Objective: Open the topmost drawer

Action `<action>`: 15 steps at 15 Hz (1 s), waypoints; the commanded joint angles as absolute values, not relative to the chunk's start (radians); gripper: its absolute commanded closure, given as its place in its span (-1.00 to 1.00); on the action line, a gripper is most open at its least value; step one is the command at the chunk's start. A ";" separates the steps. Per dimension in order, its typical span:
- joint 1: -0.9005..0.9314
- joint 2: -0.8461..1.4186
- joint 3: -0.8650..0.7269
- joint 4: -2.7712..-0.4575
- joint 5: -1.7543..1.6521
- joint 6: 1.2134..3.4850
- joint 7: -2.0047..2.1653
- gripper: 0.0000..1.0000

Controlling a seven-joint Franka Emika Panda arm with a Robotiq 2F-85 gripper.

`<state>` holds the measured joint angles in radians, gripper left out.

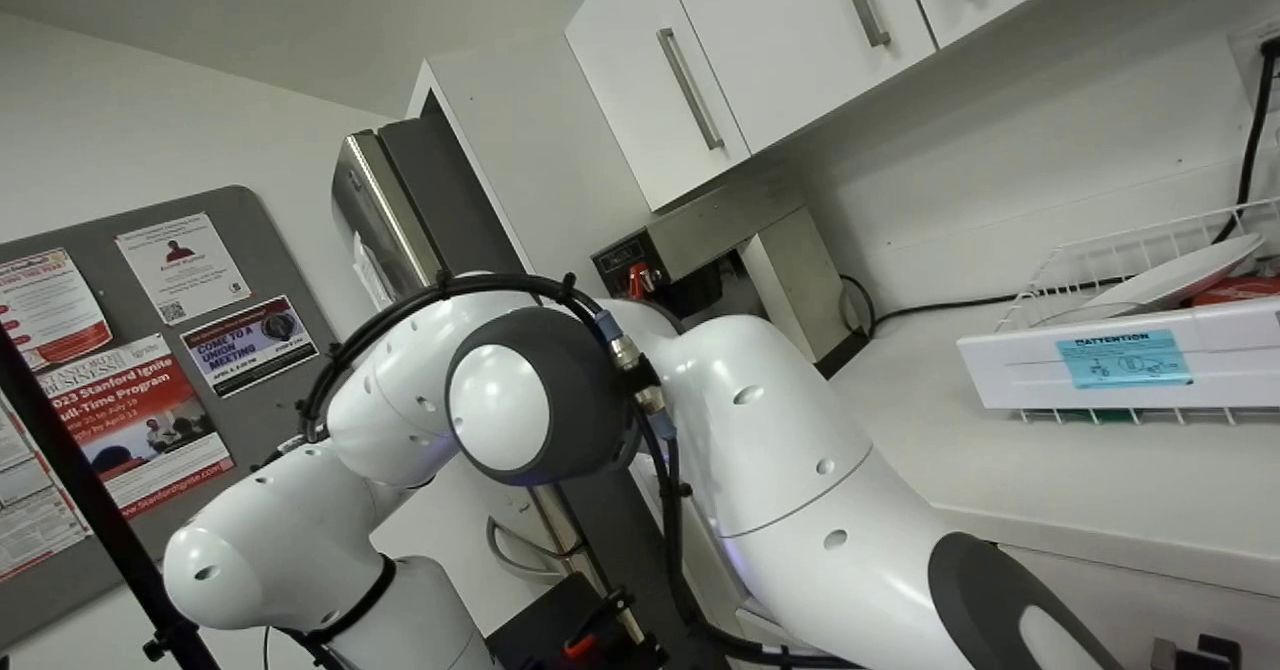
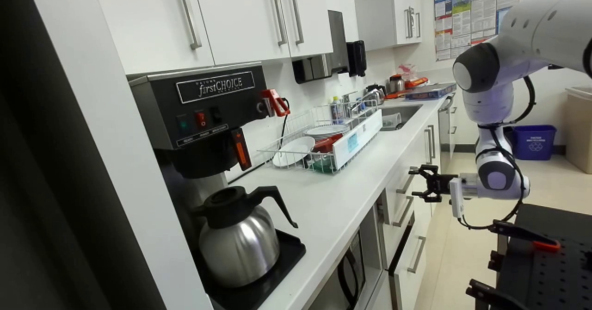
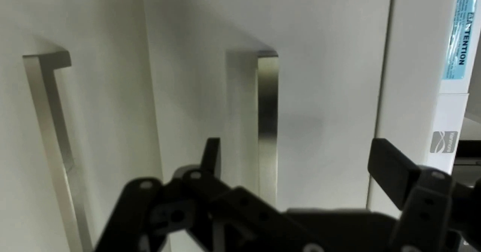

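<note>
The topmost drawer [image 3: 327,86] sits directly under the edge of the white tabletop [image 2: 323,208], a thin dark seam parting the two in the wrist view; whether it is fully closed I cannot tell. Its bar handle [image 3: 268,139] shows between two black fingers [image 3: 394,176] — spread wide, one to each side of the bar, holding nothing. Whether the tips reach the bar in depth is unclear. Next to it in the wrist view runs the second handle [image 3: 49,131], on the drawer below. In an exterior view a lower drawer [image 2: 408,284] stands pulled out, a dark gap above its front. The robot arm [image 2: 490,104] extends toward these fronts. On the tabletop rests a wire dish rack [image 2: 296,129] with white plates [image 2: 296,150] in it and a white panel [image 2: 370,127] along its front — a blue label [image 2: 353,142] on the panel. At one end, a steel carafe [image 2: 240,247] stands upright by a coffee brewer [image 2: 203,108]. Wall cabinets [image 2: 249,32] hang above.
</note>
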<state>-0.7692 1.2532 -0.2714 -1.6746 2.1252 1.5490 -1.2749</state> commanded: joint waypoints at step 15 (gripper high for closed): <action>-0.684 1.281 -0.299 -1.682 2.266 1.574 -1.272 0.98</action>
<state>-0.7061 1.2810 -0.2843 -1.6742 2.2359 1.5678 -1.2750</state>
